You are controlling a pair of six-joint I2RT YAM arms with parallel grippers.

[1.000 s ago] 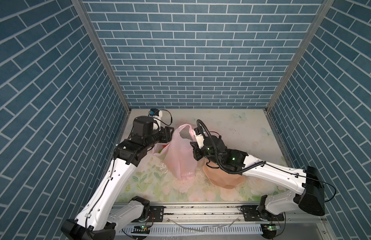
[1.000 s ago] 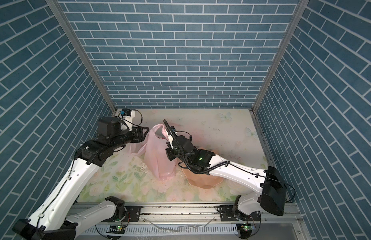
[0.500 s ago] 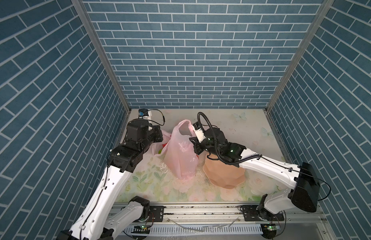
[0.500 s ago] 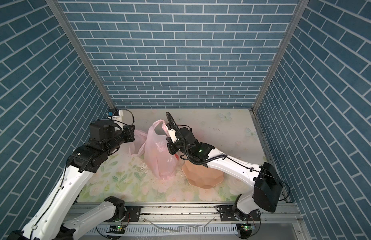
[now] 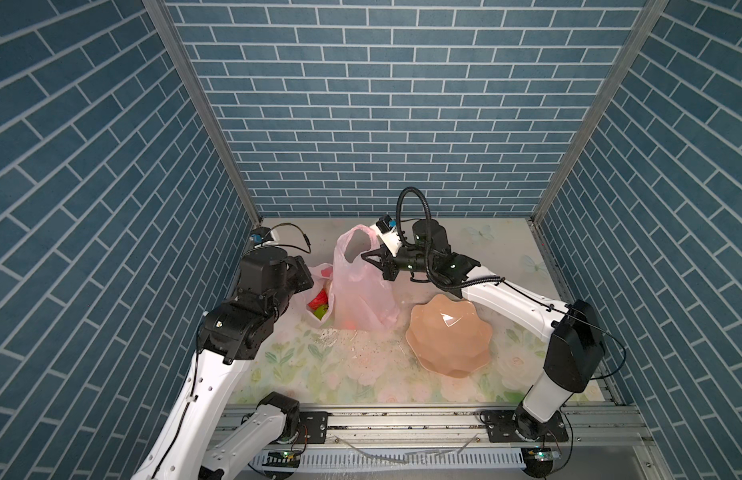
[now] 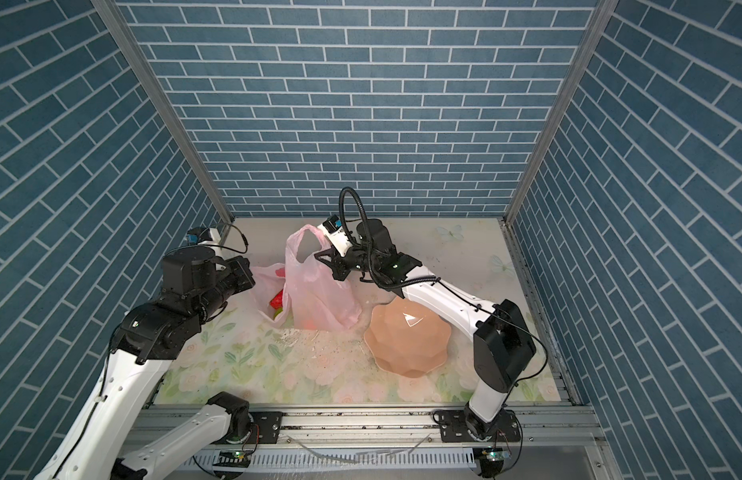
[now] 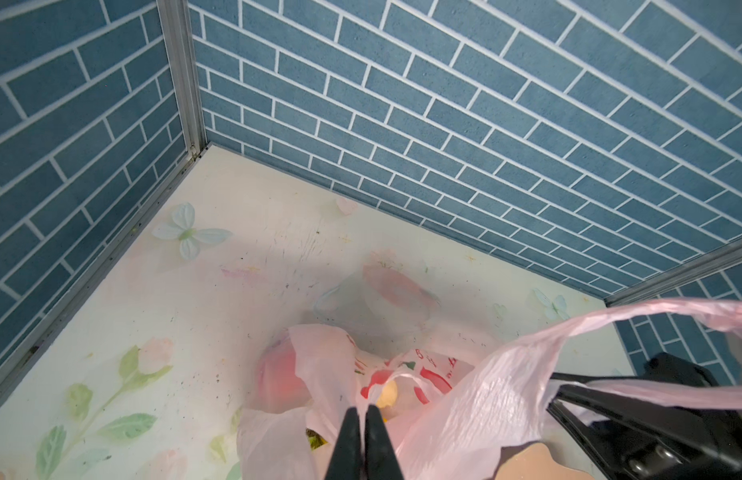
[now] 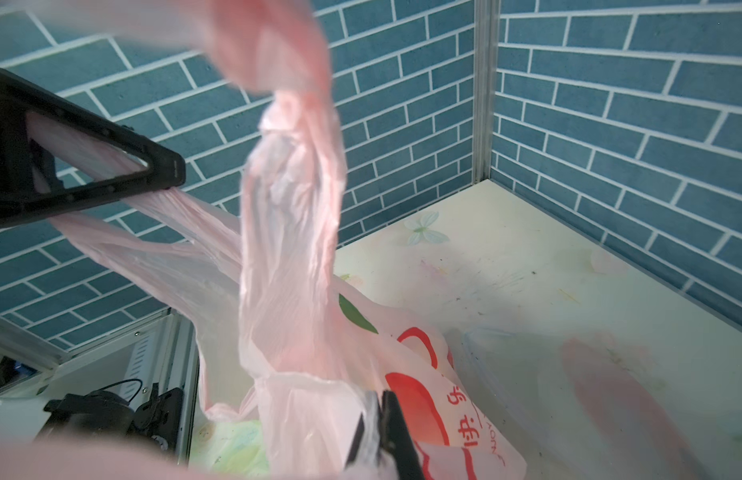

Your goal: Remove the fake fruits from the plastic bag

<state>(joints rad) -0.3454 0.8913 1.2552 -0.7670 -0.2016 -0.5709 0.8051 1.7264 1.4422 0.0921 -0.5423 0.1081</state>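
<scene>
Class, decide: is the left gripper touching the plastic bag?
Touching. The left wrist view shows the left gripper shut on a gathered fold of the plastic bag.

You are pinching the left gripper [image 7: 363,409] closed on the rim of the plastic bag [image 5: 357,291], where its jaws stood apart a second ago, and drawing it leftward. You are lifting the right gripper [image 5: 366,258] toward the back wall, clearing the bowl [image 5: 448,332]. The bag is stretching taller, and its mouth is opening onto the fake fruits [image 5: 319,301].
</scene>
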